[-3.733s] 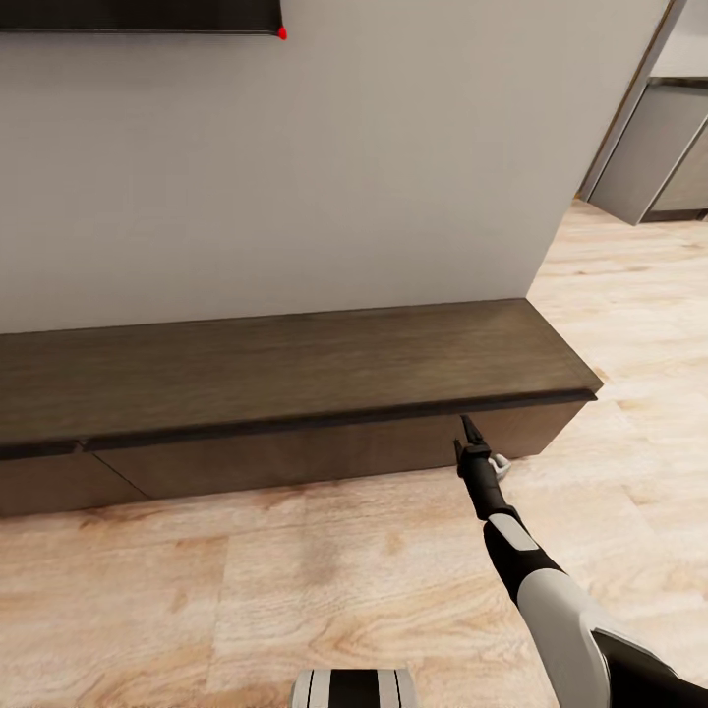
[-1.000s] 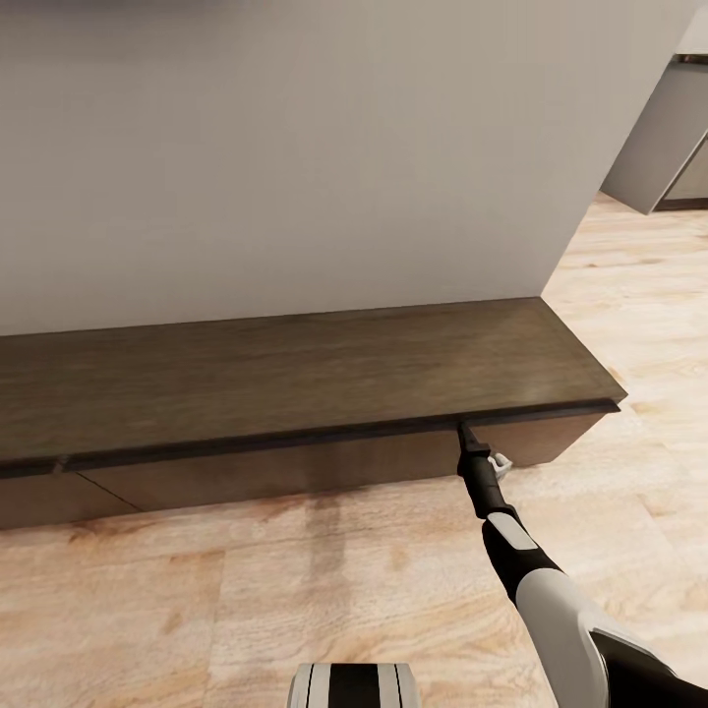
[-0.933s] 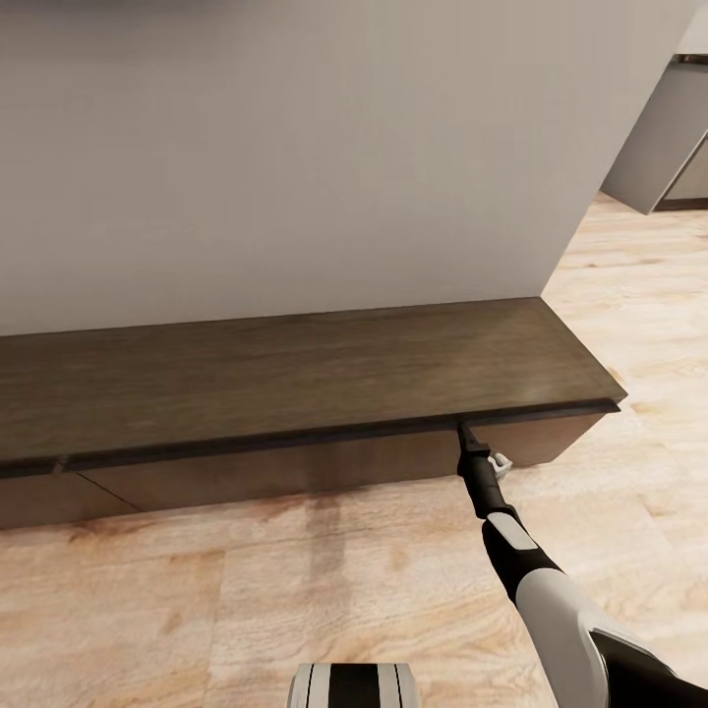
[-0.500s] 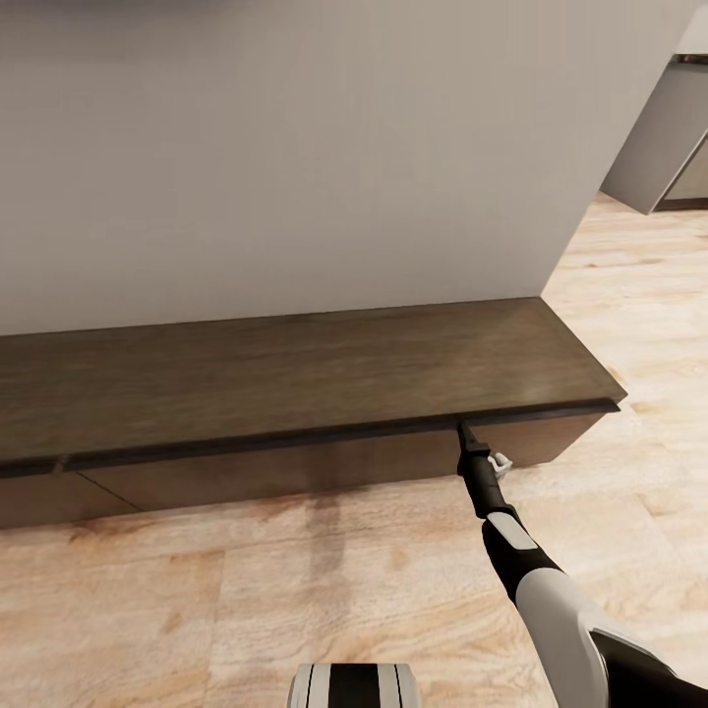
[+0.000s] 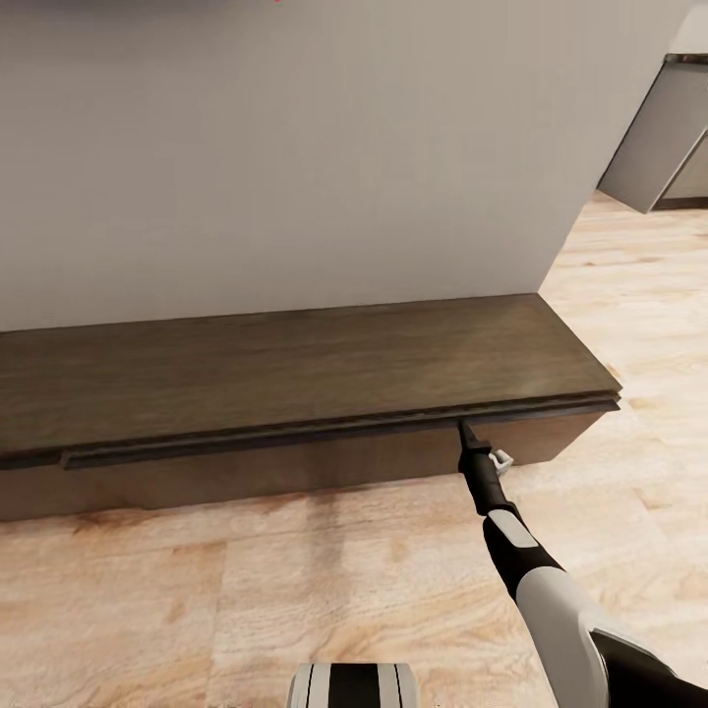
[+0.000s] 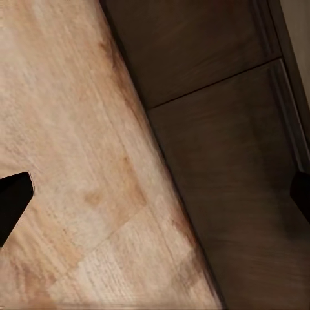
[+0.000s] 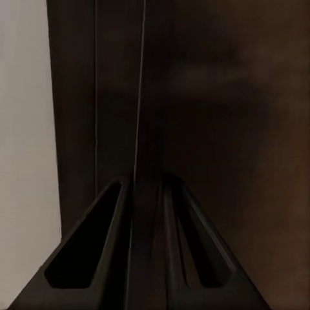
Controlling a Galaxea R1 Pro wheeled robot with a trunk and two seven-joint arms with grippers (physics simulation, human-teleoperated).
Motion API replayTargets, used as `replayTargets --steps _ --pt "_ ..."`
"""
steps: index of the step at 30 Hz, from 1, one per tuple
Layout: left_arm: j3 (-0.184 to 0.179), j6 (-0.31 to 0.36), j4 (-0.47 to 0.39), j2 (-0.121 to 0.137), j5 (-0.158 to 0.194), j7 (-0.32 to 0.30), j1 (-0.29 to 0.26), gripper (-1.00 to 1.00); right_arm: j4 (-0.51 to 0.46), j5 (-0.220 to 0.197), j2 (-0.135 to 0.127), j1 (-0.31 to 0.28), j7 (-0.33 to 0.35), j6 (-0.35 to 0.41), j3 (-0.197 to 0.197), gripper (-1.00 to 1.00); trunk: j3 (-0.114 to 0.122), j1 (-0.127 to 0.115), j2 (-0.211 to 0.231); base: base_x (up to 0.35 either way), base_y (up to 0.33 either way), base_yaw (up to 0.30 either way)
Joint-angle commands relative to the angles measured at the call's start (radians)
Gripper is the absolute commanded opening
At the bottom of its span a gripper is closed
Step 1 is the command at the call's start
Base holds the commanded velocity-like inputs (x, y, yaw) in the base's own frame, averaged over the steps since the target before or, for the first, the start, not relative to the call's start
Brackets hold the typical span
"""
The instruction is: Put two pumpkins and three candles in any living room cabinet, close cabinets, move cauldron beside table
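The right gripper (image 5: 464,429) is pinching the top edge of a drawer front on the cabinet (image 5: 295,369) against the wall; the left gripper's fingers (image 6: 13,199) are spreading apart over the floor (image 6: 71,142)

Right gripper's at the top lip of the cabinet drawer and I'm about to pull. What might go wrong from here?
1. The right gripper meets the cabinet only at the thin top edge of the drawer front, which has no handle, so the fingertips may slip off.
2. It sits far toward the wide drawer's right end; an off-centre pull might rack or jam it.
3. The drawer opens toward the robot's base, which may block it.
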Motion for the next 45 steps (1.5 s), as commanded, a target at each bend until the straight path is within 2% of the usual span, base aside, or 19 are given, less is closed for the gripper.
replayTargets --steps 1,10,17,21,26,45 --pt "0.001 0.004 0.000 0.000 0.001 -0.001 0.000 1.00 0.024 -0.007 0.000 0.000 0.001 0.008 0.001 -1.00 -0.001 0.000 0.000 -0.207 0.000 0.000" --pt "0.001 0.005 0.001 0.002 0.001 -0.001 0.000 1.00 0.024 -0.007 0.000 0.000 0.001 0.008 0.001 -1.00 -0.001 0.000 0.000 -0.238 0.000 0.000" --pt "0.003 0.005 0.003 0.000 0.001 -0.001 0.000 1.00 0.024 -0.007 0.000 0.000 0.001 0.008 0.001 -1.00 -0.001 0.000 0.000 -0.038 0.000 0.000" --pt "0.024 0.005 0.003 -0.001 0.001 -0.001 0.000 1.00 0.024 -0.007 0.000 0.000 0.001 0.008 0.001 -1.00 -0.001 0.000 0.000 -0.121 -0.045 0.000" --pt "0.032 0.006 0.003 -0.002 0.002 -0.001 0.000 1.00 0.024 -0.007 0.000 0.000 0.001 0.008 0.001 -1.00 -0.001 0.000 0.000 -0.139 -0.075 0.000" --pt "0.034 0.006 0.003 -0.003 0.003 -0.001 0.000 1.00 0.024 -0.007 0.000 0.000 0.001 0.007 0.001 -1.00 -0.001 0.000 0.000 -0.111 -0.004 0.000"
